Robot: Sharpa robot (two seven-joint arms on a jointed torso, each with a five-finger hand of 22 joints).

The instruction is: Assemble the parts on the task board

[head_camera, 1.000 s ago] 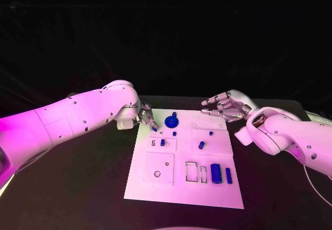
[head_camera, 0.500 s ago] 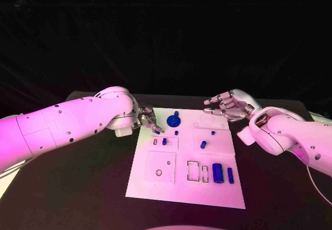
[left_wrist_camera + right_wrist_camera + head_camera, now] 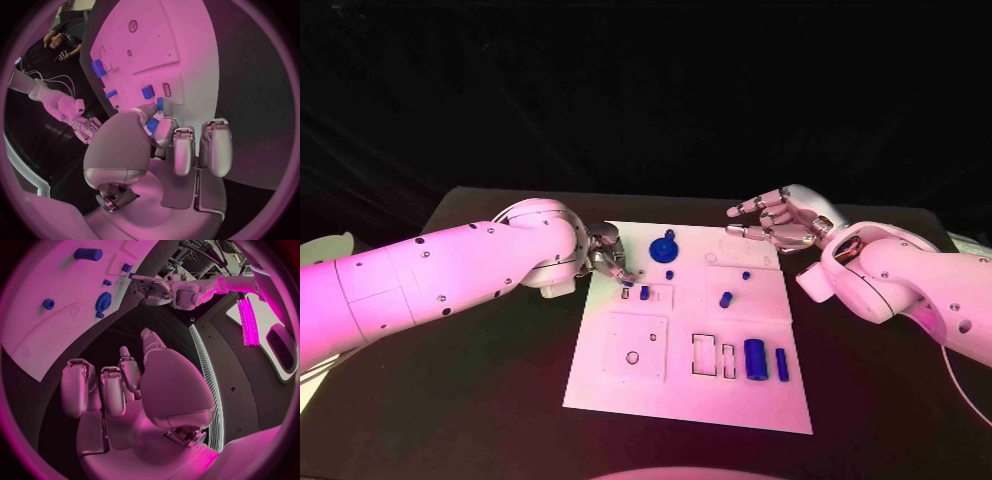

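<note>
Task board [image 3: 661,385]: white plate lying flat at the centre of the black bench [image 3: 473,400], long axis running 12 to 6 o'clock.

Left hand [image 3: 607,258]: at the board's 10 o'clock edge, fingers curled together, pinching a small blue part [image 3: 152,125] between thumb and fingertip, just beside the small rectangular slots near the board's upper left.

Right hand [image 3: 776,222]: hovering off the board's 1 o'clock corner, fingers loosely apart, holding nothing.

Parts on the board:
- blue gear [image 3: 664,247] at 12 o'clock, a small blue peg [image 3: 669,275] just below it;
- short blue piece [image 3: 643,293] standing by the upper-left slots;
- small blue stud [image 3: 746,275] and slanted blue pin [image 3: 726,299] toward 2 o'clock;
- large blue cylinder [image 3: 753,360] and slimmer blue bar [image 3: 780,365] side by side at 5 o'clock, beside two outlined rectangular recesses [image 3: 702,355].
</note>
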